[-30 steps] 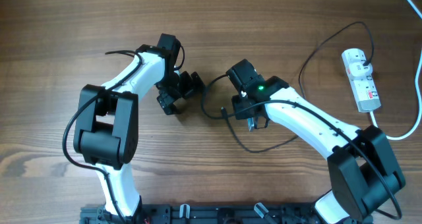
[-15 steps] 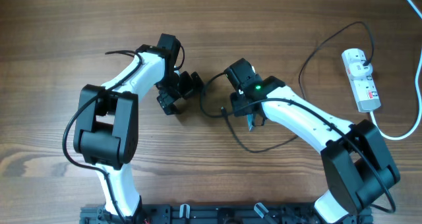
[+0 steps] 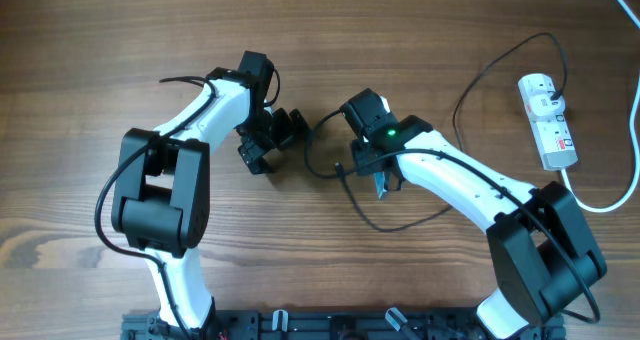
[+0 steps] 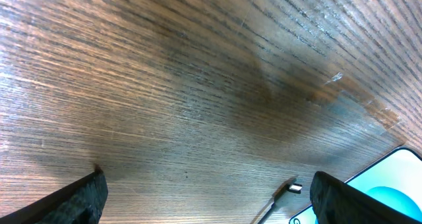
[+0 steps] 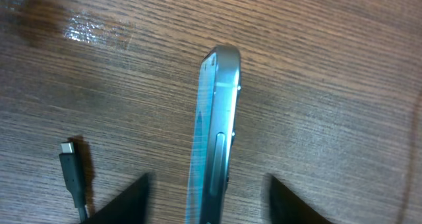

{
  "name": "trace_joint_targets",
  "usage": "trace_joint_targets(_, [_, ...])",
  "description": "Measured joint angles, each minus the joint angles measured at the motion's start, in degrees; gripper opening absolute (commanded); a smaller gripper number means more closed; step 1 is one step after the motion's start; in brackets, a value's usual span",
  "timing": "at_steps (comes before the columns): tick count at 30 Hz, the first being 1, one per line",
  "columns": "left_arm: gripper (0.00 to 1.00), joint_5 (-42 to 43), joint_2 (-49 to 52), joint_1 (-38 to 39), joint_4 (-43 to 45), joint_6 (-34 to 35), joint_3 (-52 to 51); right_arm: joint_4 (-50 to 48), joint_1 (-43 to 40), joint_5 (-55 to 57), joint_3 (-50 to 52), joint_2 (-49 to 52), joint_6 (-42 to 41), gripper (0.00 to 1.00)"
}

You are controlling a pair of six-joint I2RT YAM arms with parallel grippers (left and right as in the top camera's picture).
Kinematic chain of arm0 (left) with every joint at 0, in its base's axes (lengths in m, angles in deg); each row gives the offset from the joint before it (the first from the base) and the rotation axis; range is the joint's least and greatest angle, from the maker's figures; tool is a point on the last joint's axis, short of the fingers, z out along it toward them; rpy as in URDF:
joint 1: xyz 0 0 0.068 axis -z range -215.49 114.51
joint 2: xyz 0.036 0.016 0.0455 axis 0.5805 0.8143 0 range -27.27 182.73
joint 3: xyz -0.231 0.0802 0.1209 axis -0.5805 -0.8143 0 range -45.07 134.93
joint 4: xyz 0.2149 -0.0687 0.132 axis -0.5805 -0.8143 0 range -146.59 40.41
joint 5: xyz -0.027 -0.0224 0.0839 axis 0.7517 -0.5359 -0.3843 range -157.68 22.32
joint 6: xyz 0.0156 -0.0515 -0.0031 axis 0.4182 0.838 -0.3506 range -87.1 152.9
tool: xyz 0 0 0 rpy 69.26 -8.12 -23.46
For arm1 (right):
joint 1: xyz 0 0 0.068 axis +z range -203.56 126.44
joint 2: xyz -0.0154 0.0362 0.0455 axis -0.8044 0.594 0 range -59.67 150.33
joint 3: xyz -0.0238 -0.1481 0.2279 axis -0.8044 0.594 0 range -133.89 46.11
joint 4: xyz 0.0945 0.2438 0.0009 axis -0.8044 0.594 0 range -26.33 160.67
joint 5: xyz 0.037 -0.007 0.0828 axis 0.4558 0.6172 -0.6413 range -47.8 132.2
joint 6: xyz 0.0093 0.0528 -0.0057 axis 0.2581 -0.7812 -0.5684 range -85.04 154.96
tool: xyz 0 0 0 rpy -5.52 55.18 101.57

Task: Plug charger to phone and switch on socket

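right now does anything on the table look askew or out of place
Yes. The phone seems to stand on its thin edge instead of lying flat, between the open jaws of the right gripper, with a gap on each side, so it could topple. The charger tip lies loose on the table beside it, unplugged.

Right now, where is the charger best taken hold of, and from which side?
Grip the charger on its short black plug body, just behind the metal tip. Come straight down from above, closing across its narrow width: it lies flat on the table, tip bare, cable trailing back.
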Motion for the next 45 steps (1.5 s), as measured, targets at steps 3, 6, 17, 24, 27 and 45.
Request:
trace_joint_targets(3, [1.00, 0.00, 0.00, 0.00, 0.00, 0.00, 0.00, 0.81, 0.00, 0.00, -0.04, 0.00, 0.61, 0.74])
trace_joint_targets(6, [1.00, 0.00, 0.00, 0.00, -0.02, 0.00, 0.00, 1.62, 0.00, 0.00, -0.94, 0.00, 1.03, 0.78])
trace_joint_targets(17, [1.00, 0.00, 0.00, 0.00, 0.15, 0.02, 0.00, 4.22, 0.00, -0.28, -8.07, -4.68, 2.12, 0.93])
trace_joint_targets(24, [1.00, -1.70, -0.35, -0.22, 3.78, 0.63, -0.15, 8.11, 0.00, -1.01, -8.96, -7.50, 1.88, 0.94])
trace_joint_targets(27, [1.00, -1.70, -0.35, -0.22, 3.78, 0.66, -0.15, 10.14, 0.00, -1.77, -8.90, -7.50, 0.04, 0.91])
trace_joint_targets(45, [1.00, -1.70, -0.37, -0.22, 3.39, 0.61, 0.04, 2.29, 0.00, -4.13, 0.17, -0.79, -1.81, 0.31])
